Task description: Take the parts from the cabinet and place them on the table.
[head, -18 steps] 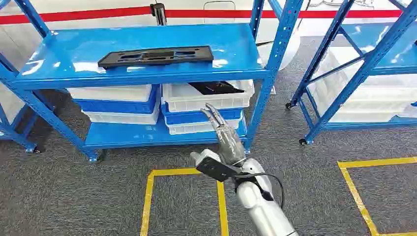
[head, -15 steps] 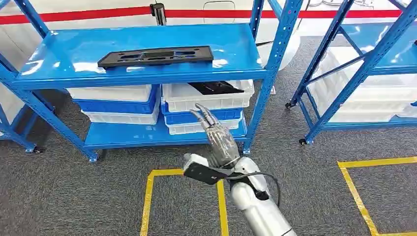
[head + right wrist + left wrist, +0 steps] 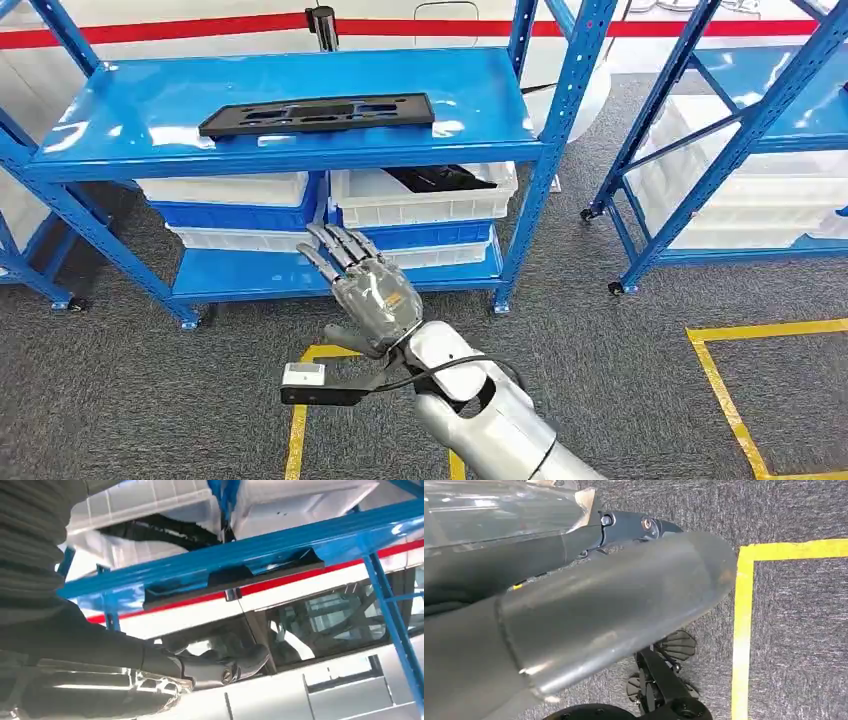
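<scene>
A flat black part point(image 3: 318, 114) with cut-outs lies on the top shelf of the blue cabinet point(image 3: 480, 90). The right wrist view catches its edge, the black part point(image 3: 235, 575), from below. A second black part point(image 3: 440, 178) rests in a white bin point(image 3: 420, 205) one shelf lower. My right hand point(image 3: 365, 285) is raised in front of the lower shelves, below the top shelf, fingers straight and spread, holding nothing. Its thumb point(image 3: 220, 670) is seen in the right wrist view. My left hand point(image 3: 599, 595) hangs over the carpet, thumb and a dark finger stretched out with nothing between them.
White and blue bins point(image 3: 240, 215) are stacked on the cabinet's lower left. A second blue rack point(image 3: 740, 140) with white bins stands to the right. Yellow tape point(image 3: 300, 400) marks squares on the grey carpet in front of the cabinet.
My right hand has swung to the left and turned so its back faces the head camera. The wrist camera has moved left. The parts have not moved.
</scene>
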`<action>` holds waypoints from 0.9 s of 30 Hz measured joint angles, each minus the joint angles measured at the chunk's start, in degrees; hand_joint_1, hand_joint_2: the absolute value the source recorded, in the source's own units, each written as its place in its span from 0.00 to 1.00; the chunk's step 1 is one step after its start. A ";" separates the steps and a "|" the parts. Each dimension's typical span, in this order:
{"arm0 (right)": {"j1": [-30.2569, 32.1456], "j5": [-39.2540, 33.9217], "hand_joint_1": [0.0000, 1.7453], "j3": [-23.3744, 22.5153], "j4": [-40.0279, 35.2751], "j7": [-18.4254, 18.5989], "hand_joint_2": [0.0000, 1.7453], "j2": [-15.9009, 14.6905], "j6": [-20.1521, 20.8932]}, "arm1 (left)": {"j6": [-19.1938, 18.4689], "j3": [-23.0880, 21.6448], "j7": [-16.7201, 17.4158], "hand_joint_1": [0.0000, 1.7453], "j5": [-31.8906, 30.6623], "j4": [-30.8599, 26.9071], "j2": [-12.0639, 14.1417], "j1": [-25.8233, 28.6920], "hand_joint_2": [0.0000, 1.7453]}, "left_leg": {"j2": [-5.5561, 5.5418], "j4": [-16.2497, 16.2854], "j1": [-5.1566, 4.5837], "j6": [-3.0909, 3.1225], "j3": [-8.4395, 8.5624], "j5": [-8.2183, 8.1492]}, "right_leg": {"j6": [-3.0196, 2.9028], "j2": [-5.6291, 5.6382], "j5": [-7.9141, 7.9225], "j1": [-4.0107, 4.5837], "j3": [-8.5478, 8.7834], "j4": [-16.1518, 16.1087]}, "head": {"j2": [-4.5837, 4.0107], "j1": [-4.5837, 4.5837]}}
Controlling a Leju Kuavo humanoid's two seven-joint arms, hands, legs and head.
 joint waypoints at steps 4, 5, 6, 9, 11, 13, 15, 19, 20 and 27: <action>-2.34 5.04 0.00 4.81 2.74 4.18 1.00 0.00 -2.58 | -0.04 1.27 -0.02 0.00 0.09 0.22 -0.02 -0.23 0.00 | -0.03 0.30 -0.07 0.26 -0.33 -0.01 | 0.41 0.02 0.28 -0.95 -0.06 -0.28 | 0.00 0.00; -2.54 6.01 0.00 5.48 3.13 4.94 1.00 0.02 -3.17 | -0.04 1.31 -0.02 0.00 0.11 0.22 -0.02 -0.27 0.00 | -0.03 0.22 -0.11 0.42 -0.45 0.08 | 0.67 0.02 0.54 -1.05 0.10 -0.24 | 0.00 -0.04; -2.88 7.07 0.00 6.14 3.61 5.69 1.00 0.02 -3.83 | -0.04 1.35 -0.02 0.00 0.15 0.22 -0.04 -0.36 0.00 | 0.03 0.05 -0.17 0.71 -0.65 0.25 | 1.19 0.01 1.06 -0.49 0.13 0.47 | 0.00 0.00; -4.92 11.73 0.00 9.13 5.71 9.08 1.00 0.02 -6.41 | -0.04 2.30 0.00 0.00 0.33 0.31 -0.31 -0.69 0.00 | 0.45 -0.85 0.48 1.83 -0.18 1.15 | 0.51 -0.77 -1.37 -0.26 -1.95 3.42 | 0.00 0.07; -5.73 14.65 0.00 10.96 6.86 11.19 1.00 0.00 -8.04 | -0.04 2.80 0.00 0.00 0.48 0.33 -0.37 -0.70 0.00 | 0.90 -0.84 0.53 2.00 -0.56 1.30 | 0.22 -0.91 -4.97 -0.32 -5.72 11.61 | 0.00 0.29; -5.87 17.42 0.00 12.64 8.22 13.25 1.00 -0.02 -9.53 | -0.04 3.10 0.04 0.00 0.59 0.39 -0.44 -0.70 0.00 | 1.14 -0.82 0.53 1.81 -0.77 1.27 | 0.47 -0.97 -6.73 -0.35 -8.30 17.27 | 0.00 0.35; -6.32 20.32 0.00 14.16 9.51 15.31 1.00 -0.04 -11.09 | -0.04 3.72 0.09 0.00 0.70 0.52 -0.55 -0.76 0.00 | 1.21 -0.80 0.74 1.48 -0.64 1.14 | 1.63 -1.26 -4.06 -0.72 -5.71 12.04 | 0.00 0.42; -6.75 23.61 0.00 14.68 11.13 15.87 1.00 0.13 -14.15 | 0.22 4.17 0.48 0.00 1.11 0.66 -0.63 -0.92 0.00 | 1.33 -0.43 0.74 -0.13 -0.49 0.64 | 0.38 -2.33 -2.42 -0.56 -0.98 0.25 | 0.00 0.57; -6.58 23.64 0.00 14.62 11.35 15.55 1.00 0.39 -14.23 | 0.53 4.20 0.59 0.00 1.11 0.66 -0.63 -0.92 0.00 | 1.49 -0.50 0.66 -0.68 -0.65 0.46 | -0.15 -2.14 -0.94 -0.56 -0.31 0.27 | 0.00 0.39; -6.40 24.62 0.00 13.07 14.16 11.20 1.00 2.86 -16.16 | 1.99 5.09 1.44 0.00 1.53 0.70 -0.94 -1.43 0.00 | 0.78 14.41 1.56 -2.31 -8.99 -4.77 | -2.70 -1.20 -1.78 -0.33 1.63 0.02 | 0.00 0.11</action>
